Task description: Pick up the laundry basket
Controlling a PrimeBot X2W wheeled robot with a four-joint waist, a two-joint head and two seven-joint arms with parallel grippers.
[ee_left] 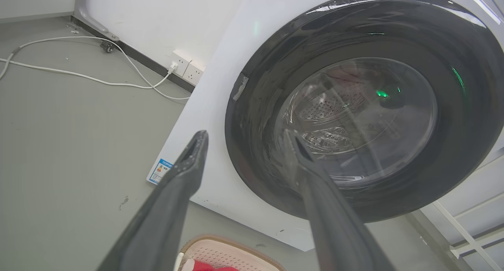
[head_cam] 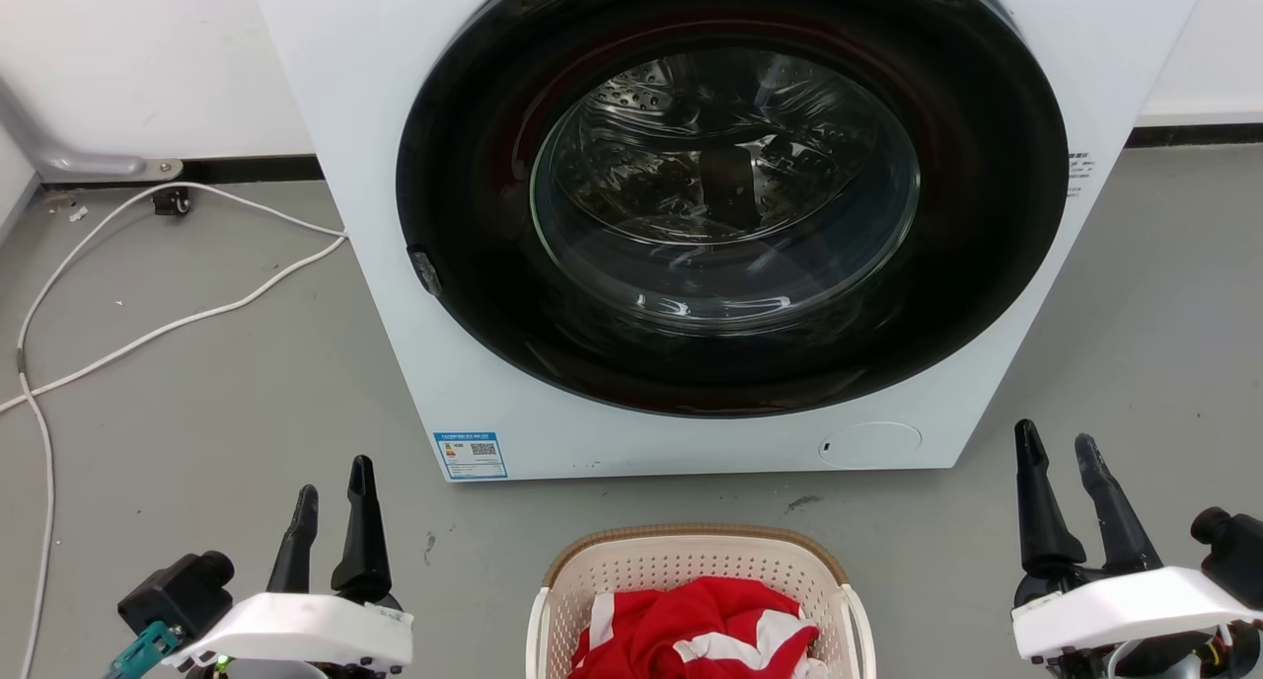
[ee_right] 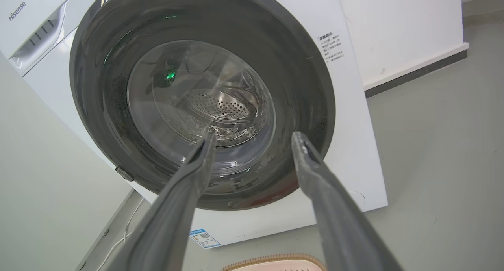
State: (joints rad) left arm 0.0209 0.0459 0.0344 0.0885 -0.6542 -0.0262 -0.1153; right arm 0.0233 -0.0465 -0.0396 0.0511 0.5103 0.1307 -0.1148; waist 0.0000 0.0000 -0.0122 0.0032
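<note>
The laundry basket point(head_cam: 651, 565) stands on the grey floor at the bottom centre of the head view, cream with a brown rim, holding red and white cloth. Its far rim also peeks in at the bottom of the left wrist view as the laundry basket point(ee_left: 230, 251) and of the right wrist view as the laundry basket point(ee_right: 275, 261). My left gripper point(head_cam: 334, 474) hovers open to the basket's left, well apart from it. My right gripper point(head_cam: 1056, 439) is open to the basket's right, also clear of it. Both grippers, left gripper point(ee_left: 246, 139) and right gripper point(ee_right: 254, 139), hold nothing.
A white front-loading washer point(head_cam: 375, 294) with a shut round dark door point(head_cam: 730, 186) stands just behind the basket. White cables point(head_cam: 148, 324) trail over the floor at the left. A wall with a dark skirting runs behind, with sockets point(ee_left: 187, 68) beside the washer.
</note>
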